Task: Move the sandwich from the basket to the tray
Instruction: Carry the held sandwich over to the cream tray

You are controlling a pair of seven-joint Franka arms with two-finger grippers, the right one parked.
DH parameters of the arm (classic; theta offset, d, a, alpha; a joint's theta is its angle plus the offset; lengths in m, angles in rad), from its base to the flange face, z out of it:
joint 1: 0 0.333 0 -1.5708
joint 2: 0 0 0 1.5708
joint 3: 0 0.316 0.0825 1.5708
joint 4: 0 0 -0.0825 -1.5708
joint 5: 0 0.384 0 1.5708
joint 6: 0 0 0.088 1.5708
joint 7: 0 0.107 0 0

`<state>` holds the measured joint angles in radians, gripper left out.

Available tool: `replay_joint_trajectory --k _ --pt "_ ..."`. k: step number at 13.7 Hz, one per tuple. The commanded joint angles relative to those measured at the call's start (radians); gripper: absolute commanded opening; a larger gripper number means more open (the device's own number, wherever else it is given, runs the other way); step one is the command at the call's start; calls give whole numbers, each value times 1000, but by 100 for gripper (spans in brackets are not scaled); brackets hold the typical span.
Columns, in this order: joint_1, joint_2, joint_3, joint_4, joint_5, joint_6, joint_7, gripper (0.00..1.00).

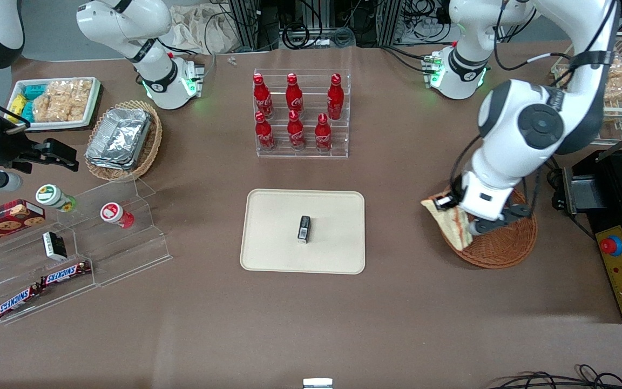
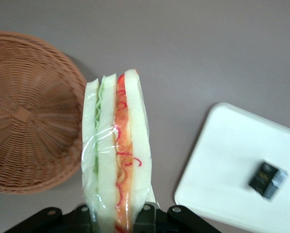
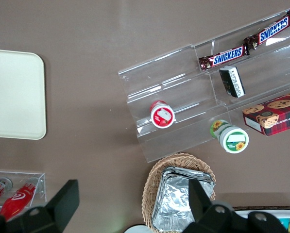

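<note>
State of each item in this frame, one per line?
Sandwich: wrapped, held edge-up, lifted clear of the basket.
Tool: shut on the sandwich, above the basket's rim.
Basket: empty.
Tray: holds one small dark box, no sandwich yet.
Bottles: upright in their rack.

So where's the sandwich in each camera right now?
Front view: sandwich held in the claw above the basket's rim, on the side facing the tray.
Left wrist view: sandwich clamped upright between basket and tray.
Right wrist view: not visible.
Shared landmark: the cream tray.
</note>
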<state>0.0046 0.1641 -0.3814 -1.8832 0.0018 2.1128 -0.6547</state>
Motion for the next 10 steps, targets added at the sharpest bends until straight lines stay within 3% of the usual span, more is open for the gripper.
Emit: replay_joint_trajectory --k 1,10 --pt "-6 9 -48 18 14 -16 88 0" --pt "-187 126 -59 65 18 71 47 0"
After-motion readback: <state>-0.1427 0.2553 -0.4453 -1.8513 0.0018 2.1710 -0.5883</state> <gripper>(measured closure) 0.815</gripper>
